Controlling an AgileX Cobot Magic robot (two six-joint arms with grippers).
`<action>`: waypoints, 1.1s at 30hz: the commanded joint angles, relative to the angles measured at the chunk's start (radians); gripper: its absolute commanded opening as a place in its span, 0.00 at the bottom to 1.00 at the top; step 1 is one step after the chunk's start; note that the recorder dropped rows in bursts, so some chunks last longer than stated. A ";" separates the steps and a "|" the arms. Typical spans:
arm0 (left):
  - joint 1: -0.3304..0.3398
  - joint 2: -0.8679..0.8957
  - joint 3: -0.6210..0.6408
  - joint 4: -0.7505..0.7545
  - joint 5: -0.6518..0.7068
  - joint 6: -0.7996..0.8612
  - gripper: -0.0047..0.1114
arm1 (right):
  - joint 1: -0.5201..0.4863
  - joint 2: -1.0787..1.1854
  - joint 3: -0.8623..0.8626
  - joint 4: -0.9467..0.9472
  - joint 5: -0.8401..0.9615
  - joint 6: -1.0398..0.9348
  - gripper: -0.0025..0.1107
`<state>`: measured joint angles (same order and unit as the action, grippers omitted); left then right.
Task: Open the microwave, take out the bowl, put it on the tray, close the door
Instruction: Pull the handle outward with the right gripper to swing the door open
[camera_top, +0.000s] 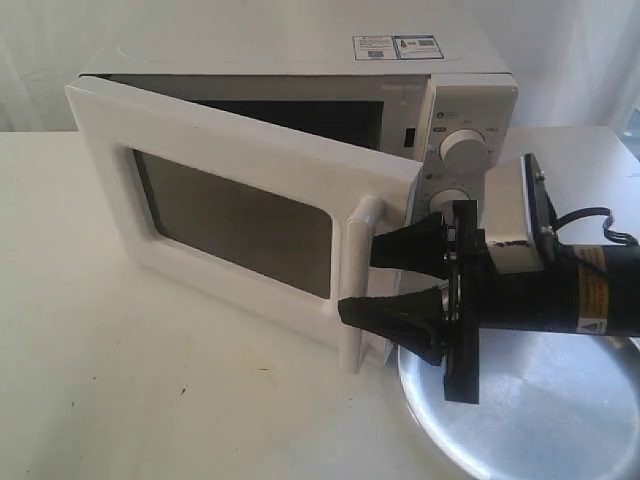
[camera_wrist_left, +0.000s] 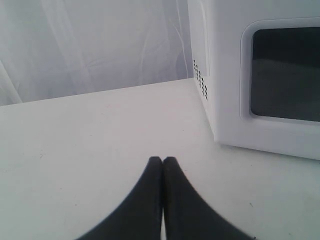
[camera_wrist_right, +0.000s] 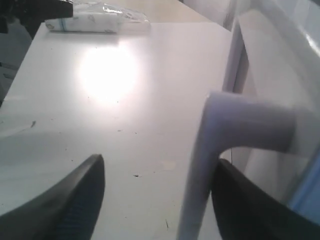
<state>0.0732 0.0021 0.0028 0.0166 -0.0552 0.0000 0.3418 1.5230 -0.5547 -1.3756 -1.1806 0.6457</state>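
Note:
The white microwave (camera_top: 470, 95) stands at the back, and its door (camera_top: 230, 215) hangs partly open, swung out toward the front. My right gripper (camera_top: 358, 282) is open and straddles the vertical bar handle (camera_top: 352, 330). One finger is between the handle and the door face, the other is outside it. The right wrist view shows the handle (camera_wrist_right: 200, 165) inside the open right gripper (camera_wrist_right: 159, 165), close to one finger. The silver tray (camera_top: 560, 420) lies under the right arm. My left gripper (camera_wrist_left: 162, 160) is shut and empty above the table, short of the door (camera_wrist_left: 280, 135). The bowl is hidden.
The white table (camera_top: 150, 400) spreads left of and in front of the door. A plastic-wrapped packet (camera_wrist_right: 95, 22) lies at the table's far edge in the right wrist view. White curtain hangs behind the microwave. The left arm is outside the exterior view.

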 joint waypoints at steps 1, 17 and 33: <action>-0.004 -0.002 -0.003 -0.008 -0.004 0.000 0.04 | -0.015 -0.105 0.071 -0.003 -0.009 0.006 0.53; -0.004 -0.002 -0.003 -0.008 -0.004 0.000 0.04 | -0.015 -0.461 0.243 0.173 0.403 0.101 0.02; -0.004 -0.002 -0.003 -0.008 -0.004 0.000 0.04 | -0.011 -0.092 0.118 0.463 0.080 -0.171 0.02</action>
<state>0.0732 0.0021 0.0028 0.0166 -0.0552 0.0000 0.3307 1.3768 -0.4240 -0.8521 -1.0017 0.4854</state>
